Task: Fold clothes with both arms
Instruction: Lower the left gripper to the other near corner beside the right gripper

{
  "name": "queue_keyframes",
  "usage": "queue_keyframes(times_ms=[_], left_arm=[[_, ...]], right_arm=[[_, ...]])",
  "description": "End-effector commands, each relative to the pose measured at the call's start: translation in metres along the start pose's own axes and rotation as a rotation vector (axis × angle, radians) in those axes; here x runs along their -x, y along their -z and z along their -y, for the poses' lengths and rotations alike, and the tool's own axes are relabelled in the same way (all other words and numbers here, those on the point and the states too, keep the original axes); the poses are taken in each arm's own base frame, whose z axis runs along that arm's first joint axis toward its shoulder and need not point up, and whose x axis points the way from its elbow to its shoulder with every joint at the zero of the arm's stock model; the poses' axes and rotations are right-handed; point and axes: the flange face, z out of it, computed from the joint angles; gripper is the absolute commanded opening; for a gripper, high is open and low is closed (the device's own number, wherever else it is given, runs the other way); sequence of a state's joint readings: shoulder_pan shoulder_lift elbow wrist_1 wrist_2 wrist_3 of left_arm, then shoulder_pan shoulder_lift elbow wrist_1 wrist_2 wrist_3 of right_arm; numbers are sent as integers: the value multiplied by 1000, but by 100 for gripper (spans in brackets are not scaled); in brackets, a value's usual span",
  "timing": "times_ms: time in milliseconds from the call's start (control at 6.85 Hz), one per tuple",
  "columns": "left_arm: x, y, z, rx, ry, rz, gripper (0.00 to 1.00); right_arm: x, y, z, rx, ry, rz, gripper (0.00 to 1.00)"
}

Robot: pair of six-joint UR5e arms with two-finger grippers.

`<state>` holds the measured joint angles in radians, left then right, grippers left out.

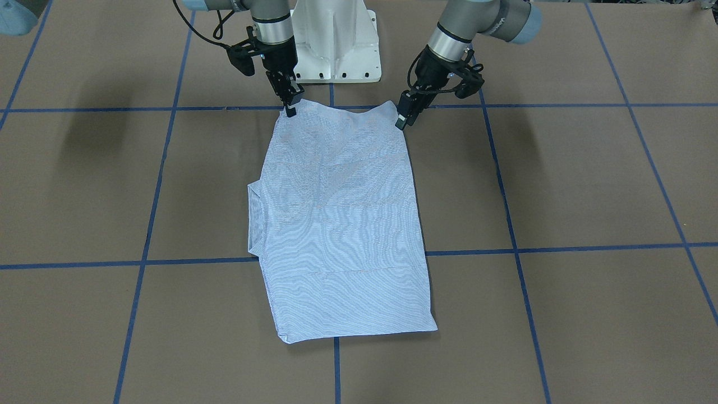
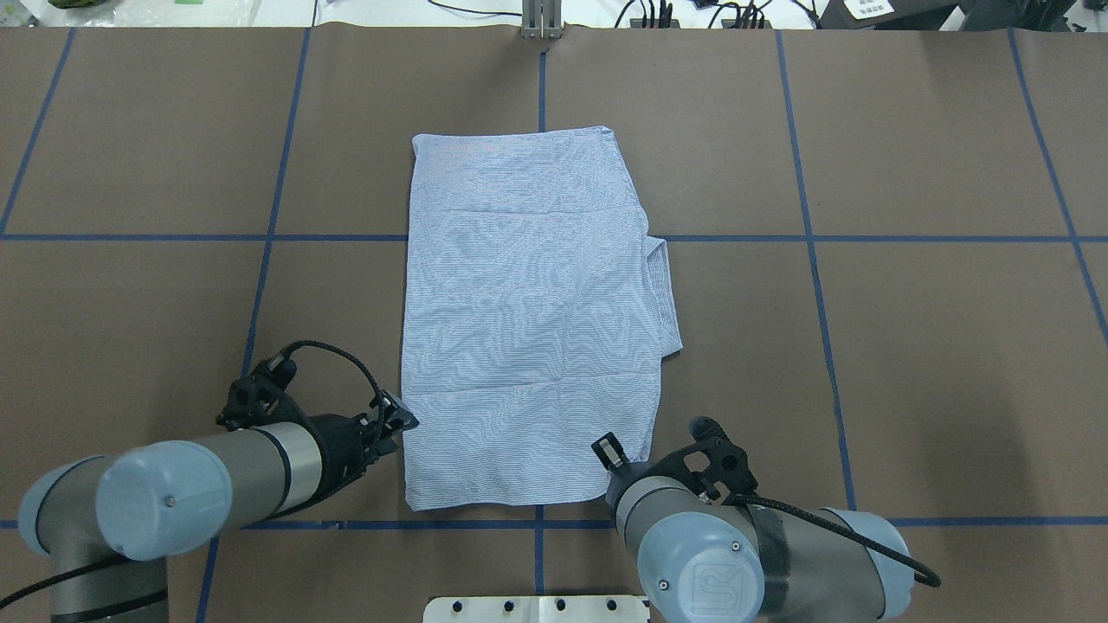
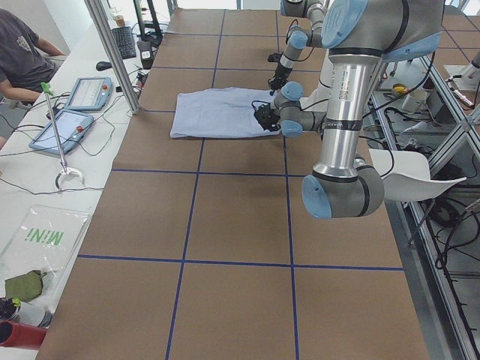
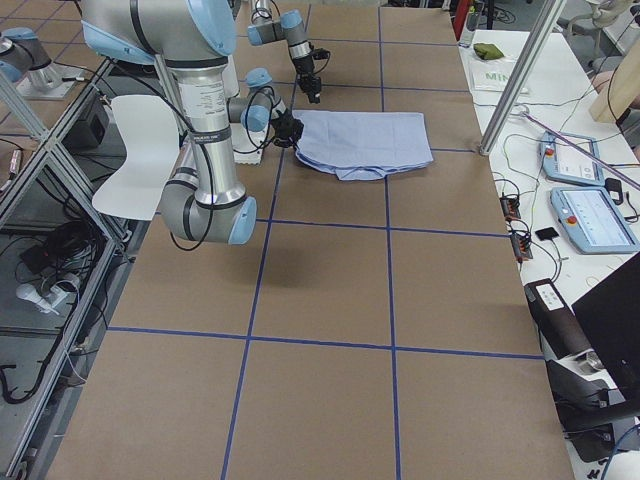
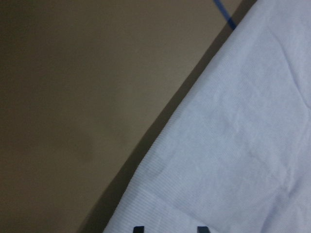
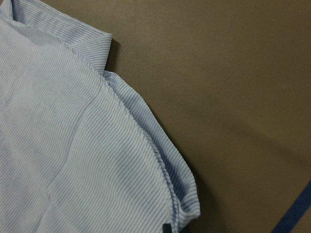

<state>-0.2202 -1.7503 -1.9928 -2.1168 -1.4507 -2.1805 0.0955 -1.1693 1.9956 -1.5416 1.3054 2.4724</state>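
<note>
While the folded shirt [image 1: 342,224] lies flat on the worktop [image 1: 561,185], the left claw [image 1: 400,123] and right claw [image 1: 290,110] sit at its two robot-side corners. The right grips cloth; the left does not yet.

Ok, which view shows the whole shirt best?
Exterior front-facing: the shirt shows whole and large, barely covered. Overhead, the right arm hides a near corner; side views show it small; wrist views only edges.
</note>
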Motion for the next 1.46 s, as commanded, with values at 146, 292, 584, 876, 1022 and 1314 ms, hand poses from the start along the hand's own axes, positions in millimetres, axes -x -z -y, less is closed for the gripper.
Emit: queue_keyframes(times_ms=[146,292,584,876,1022,1314], left_arm=[[23,-13,-43,14,-32,84,48],[28,-14,-49,20,-23,93,48],[31,-14,-52,25,-24,97,48],[32,-15,-52,22,-23,98,39],[32,-16,-48,-2,-22,87,14],[24,-6,-48,-3,-18,61,0]], right_arm=[[1,2,-1,4,-1,3,0],[2,5,-1,9,-3,6,0],[2,5,-1,8,-3,6,0],[3,7,-1,12,-5,7,0],[3,7,-2,14,-4,5,0],[3,5,2,9,-5,3,0]])
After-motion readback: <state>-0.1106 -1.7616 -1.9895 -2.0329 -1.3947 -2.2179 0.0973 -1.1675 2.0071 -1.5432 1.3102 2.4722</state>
